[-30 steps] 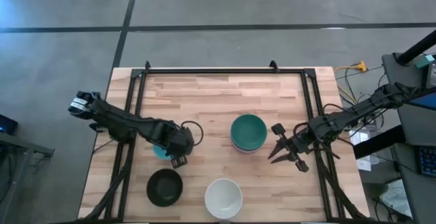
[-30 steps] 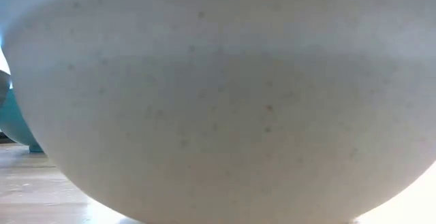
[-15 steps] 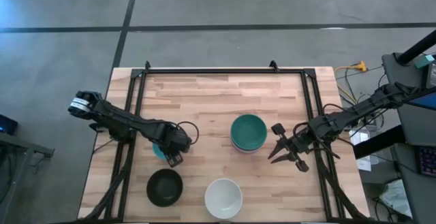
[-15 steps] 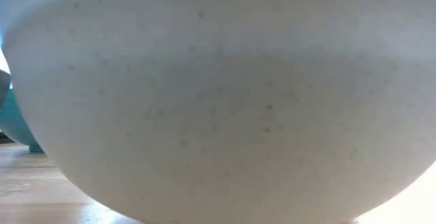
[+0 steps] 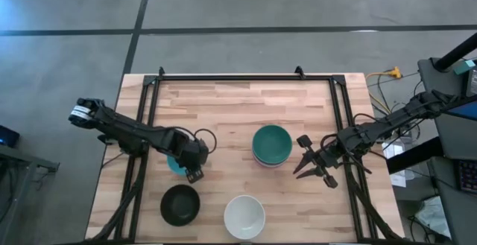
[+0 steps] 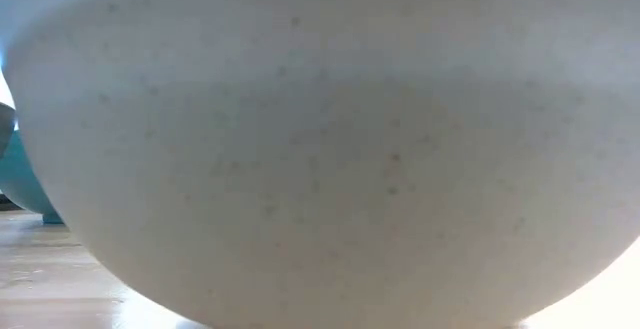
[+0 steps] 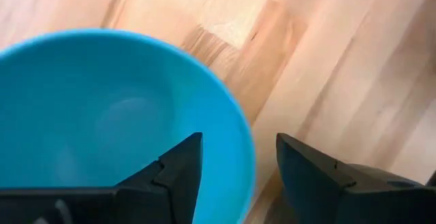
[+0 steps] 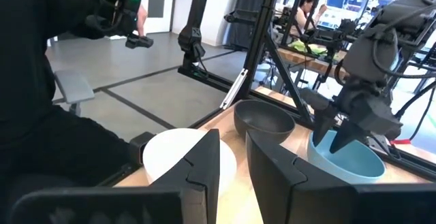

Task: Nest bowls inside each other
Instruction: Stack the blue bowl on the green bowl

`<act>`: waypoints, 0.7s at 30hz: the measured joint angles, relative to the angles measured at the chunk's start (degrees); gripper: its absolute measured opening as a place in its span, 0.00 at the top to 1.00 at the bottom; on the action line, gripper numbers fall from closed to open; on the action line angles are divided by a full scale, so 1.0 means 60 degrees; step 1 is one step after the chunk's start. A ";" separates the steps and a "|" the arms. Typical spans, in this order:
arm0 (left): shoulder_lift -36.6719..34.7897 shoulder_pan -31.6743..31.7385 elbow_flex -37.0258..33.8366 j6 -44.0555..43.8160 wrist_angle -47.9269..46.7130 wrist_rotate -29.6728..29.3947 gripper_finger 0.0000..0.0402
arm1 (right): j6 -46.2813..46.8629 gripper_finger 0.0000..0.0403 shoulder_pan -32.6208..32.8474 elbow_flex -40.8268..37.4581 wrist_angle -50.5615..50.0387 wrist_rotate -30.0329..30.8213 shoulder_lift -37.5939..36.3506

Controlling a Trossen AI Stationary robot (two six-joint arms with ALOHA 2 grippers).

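Observation:
My left gripper (image 5: 195, 173) is open over the light blue bowl (image 5: 176, 164) at the table's left. In the left wrist view one finger (image 7: 178, 173) hangs inside the bowl and the other (image 7: 306, 176) outside its rim (image 7: 240, 139); neither clearly touches. The bowl stands on its base. A teal bowl (image 5: 271, 143) sits nested on a stack with a pale pink rim (image 5: 269, 163) below it. A black bowl (image 5: 179, 205) and a white bowl (image 5: 244, 217) stand near the near edge. My right gripper (image 5: 301, 159) waits nearly closed, just right of the teal stack.
A dark metal frame (image 5: 246, 76) runs along the table's far edge and down both sides. The white bowl (image 6: 320, 139) fills the low view. Bare wood lies across the far half of the table (image 5: 238, 103). A person (image 8: 306, 6) sits far behind in the room.
My left arm's rear joint has drawn a little toward the table's left edge, while its gripper has stayed at the light blue bowl's rim. The bowls and my right arm have kept still.

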 joint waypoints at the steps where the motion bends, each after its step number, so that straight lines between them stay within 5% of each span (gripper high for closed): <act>1: 0.0055 0.0000 -0.0082 -0.0014 0.0078 0.0007 0.57 | 0.0000 0.83 0.0000 0.0000 0.0000 0.0000 0.0000; 13: 0.0956 0.0000 -0.0515 0.0293 0.0407 0.0434 0.60 | 0.0000 0.83 0.0000 -0.0007 -0.0097 0.0000 0.0000; 21: 0.0953 0.0000 -0.0442 0.0973 0.0310 0.0822 0.93 | 0.0000 0.83 0.0000 -0.0007 -0.0095 0.0000 0.0000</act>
